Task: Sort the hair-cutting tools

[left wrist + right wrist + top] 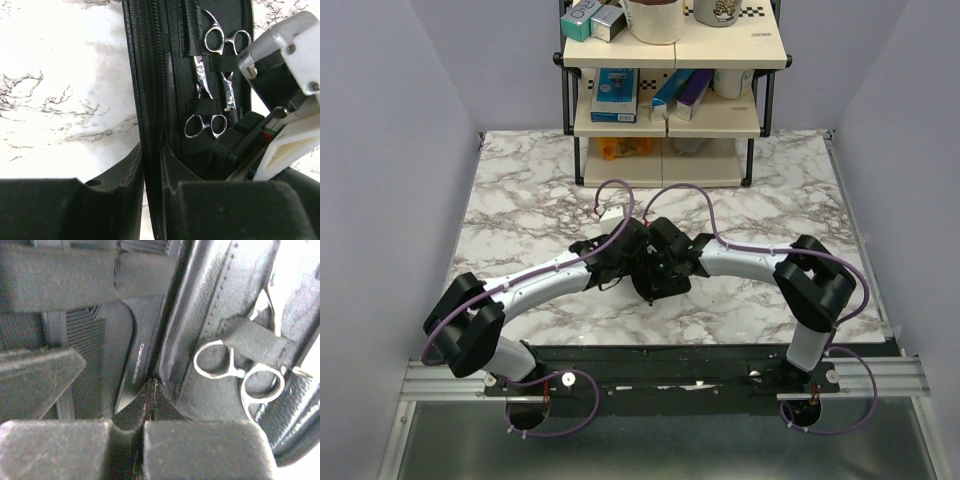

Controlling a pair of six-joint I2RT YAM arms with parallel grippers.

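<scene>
At mid-table (520,210), a flat black zippered pouch (145,60) is gripped at its edge by the left claw (150,165) — silver metal scissors (200,70) strapped inside, black combs too; right claw (145,425) clenched.

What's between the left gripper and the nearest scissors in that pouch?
Left wrist view: the zip edge of the pouch stands between the fingers of the left gripper. Between there and the lower scissors is a slim dark tool under a strap.

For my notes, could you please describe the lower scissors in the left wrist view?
An open black pouch lies on the marble table, two silver scissors strapped inside. The lower pair has its loops nearest the left gripper; the other pair points its loops away.
</scene>
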